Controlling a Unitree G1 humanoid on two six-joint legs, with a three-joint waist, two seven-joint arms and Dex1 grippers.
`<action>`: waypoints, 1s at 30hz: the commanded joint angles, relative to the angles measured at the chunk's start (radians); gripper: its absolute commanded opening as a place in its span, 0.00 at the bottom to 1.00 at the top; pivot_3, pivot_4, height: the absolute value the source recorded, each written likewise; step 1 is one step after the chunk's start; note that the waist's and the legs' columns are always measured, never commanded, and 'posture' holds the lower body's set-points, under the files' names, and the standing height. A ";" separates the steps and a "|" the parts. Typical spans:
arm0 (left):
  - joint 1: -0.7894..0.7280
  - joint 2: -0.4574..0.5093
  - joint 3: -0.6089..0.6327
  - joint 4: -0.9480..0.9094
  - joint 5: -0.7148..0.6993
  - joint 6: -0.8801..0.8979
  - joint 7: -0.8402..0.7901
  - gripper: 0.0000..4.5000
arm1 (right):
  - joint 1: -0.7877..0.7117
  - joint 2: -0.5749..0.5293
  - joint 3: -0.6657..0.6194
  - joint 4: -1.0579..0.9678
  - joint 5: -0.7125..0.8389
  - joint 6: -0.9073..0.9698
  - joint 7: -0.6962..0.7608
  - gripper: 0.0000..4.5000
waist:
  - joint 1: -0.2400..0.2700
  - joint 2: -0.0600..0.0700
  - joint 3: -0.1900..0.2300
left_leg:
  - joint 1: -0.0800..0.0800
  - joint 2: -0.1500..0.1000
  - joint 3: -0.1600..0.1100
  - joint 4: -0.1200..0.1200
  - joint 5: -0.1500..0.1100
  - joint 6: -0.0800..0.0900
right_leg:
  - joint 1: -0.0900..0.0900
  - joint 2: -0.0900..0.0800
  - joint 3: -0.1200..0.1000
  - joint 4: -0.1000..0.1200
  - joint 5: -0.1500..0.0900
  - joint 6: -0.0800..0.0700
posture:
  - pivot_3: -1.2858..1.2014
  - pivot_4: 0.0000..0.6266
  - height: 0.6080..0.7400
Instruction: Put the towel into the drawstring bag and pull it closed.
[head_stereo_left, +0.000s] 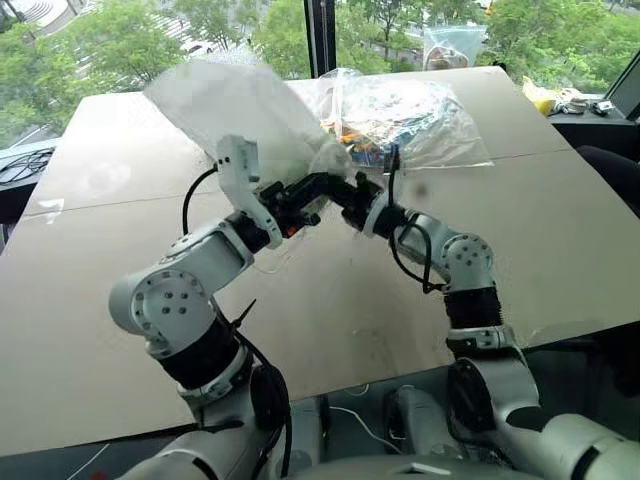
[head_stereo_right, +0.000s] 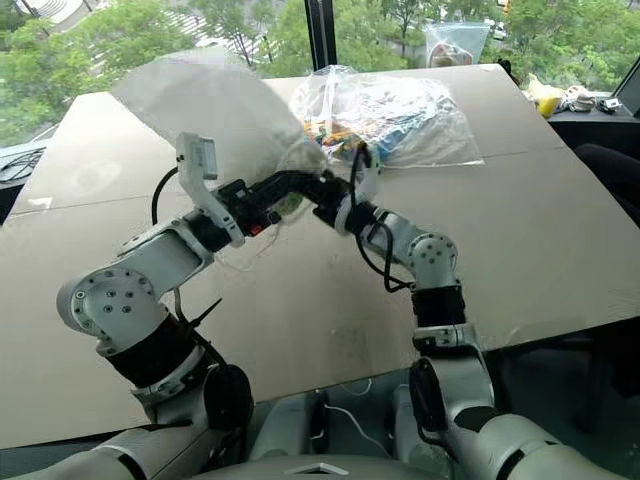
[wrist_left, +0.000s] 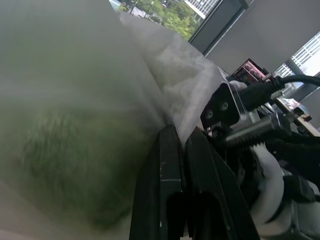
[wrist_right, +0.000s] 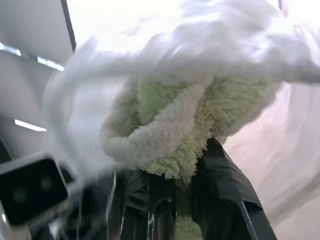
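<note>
Above the matte tan desk (head_stereo_left: 300, 320), the right pincer (wrist_right: 182, 192) pinches the fluffy pale-green towel (wrist_right: 170, 125) at the mouth of the milky, translucent bag (head_stereo_left: 235, 105). The left pincer (wrist_left: 182, 150), pressed together, nips the bag's thin film. Beyond lies a crinkly clear bag (head_stereo_left: 415, 120); no writing is readable.

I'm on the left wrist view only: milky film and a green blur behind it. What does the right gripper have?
Observer: The right gripper is shut on the towel, a pale-green fluffy cloth, with the drawstring bag draped around it.
Operator: Is the bag lying on the table?
Observer: No, the head views show it lifted above the table, billowing up behind both grippers.
Operator: Anything else near it?
Observer: A clear crinkly bag of colourful items lies on the table just behind the grippers.
Operator: And my left gripper?
Observer: The left gripper is shut on the drawstring bag's film.
</note>
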 joint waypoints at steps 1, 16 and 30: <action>0.000 0.005 -0.017 -0.024 -0.061 -0.044 -0.001 0.00 | 0.000 0.008 0.110 -0.094 -0.077 0.052 0.068 0.01 | -0.002 0.000 0.000 | 0.000 0.000 0.000 0.000 0.000 0.000 | 0.000 0.000 0.000 0.000 0.000 0.000 | 0.52 0.24 1.00; 0.101 0.175 -0.170 0.006 -0.046 -0.282 -0.065 0.00 | -0.064 0.001 0.043 -0.004 -0.117 -0.015 0.060 0.01 | 0.002 0.001 0.001 | 0.000 0.000 -0.001 -0.002 0.000 0.000 | -0.001 0.001 -0.001 0.001 0.000 0.000 | 0.52 0.24 1.00; 0.155 0.589 -0.520 0.132 0.335 -0.877 -0.373 0.00 | -0.086 -0.026 0.121 0.043 -0.337 -0.080 0.090 0.01 | 0.004 0.004 0.003 | -0.001 0.000 0.004 -0.004 0.000 0.000 | -0.004 0.000 0.001 -0.001 -0.001 -0.002 | 0.52 0.24 1.00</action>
